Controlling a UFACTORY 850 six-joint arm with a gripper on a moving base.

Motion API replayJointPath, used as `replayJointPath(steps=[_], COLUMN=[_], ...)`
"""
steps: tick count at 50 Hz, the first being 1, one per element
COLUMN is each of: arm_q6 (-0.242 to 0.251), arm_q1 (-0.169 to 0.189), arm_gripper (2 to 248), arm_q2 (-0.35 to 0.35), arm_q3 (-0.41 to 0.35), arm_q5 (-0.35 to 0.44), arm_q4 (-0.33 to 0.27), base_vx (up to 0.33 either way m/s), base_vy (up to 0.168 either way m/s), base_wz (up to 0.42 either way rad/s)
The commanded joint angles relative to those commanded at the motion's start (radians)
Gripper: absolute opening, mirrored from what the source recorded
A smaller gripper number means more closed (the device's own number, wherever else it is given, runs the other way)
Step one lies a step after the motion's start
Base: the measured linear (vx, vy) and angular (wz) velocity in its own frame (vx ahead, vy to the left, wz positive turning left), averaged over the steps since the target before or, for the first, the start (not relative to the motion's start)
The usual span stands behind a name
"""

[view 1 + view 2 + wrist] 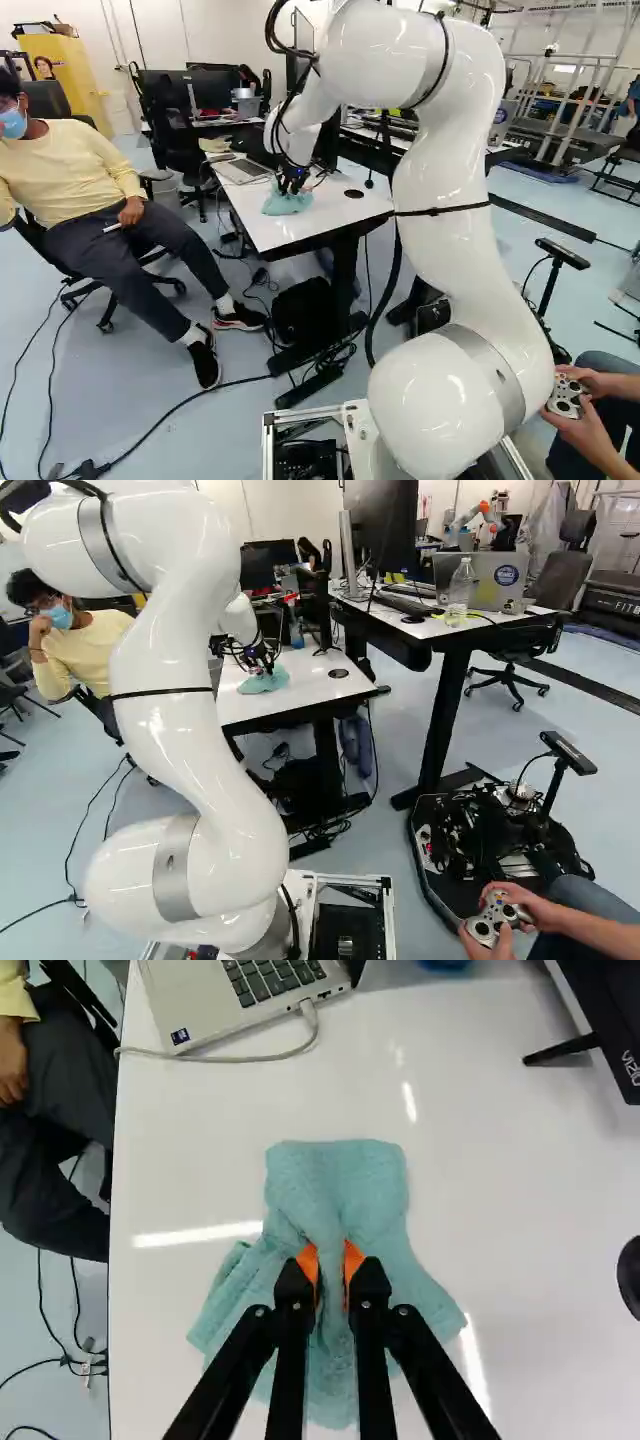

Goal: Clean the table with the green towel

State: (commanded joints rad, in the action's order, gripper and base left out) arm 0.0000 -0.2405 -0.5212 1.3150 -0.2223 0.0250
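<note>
Tool [290, 188] pinches towel [345, 1185], tabletop [185, 1175] between it and edge [112, 1260].

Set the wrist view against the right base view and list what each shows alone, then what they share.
Only the wrist view: the pale cable plugged into the laptop's side, and the orange pads pinching a fold of the green towel.

Only the right base view: the clear bottle, the silver gamepad and the arm's lowest joint.

Both: the green towel on the white table, with the tool on it.
</note>
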Motion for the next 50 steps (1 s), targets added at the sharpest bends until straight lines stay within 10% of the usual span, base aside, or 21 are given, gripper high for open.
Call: replayJointPath(steps=[50], arm_q6=[0.000], arm_q1=[-0.071], arm_gripper=[50], arm_q2=[0.137], arm_q3=[-0.181], arm_q5=[0.000], arm_q4=[0.000], base_vx=[0.000], base_vy=[0.000], base_wz=[0.000])
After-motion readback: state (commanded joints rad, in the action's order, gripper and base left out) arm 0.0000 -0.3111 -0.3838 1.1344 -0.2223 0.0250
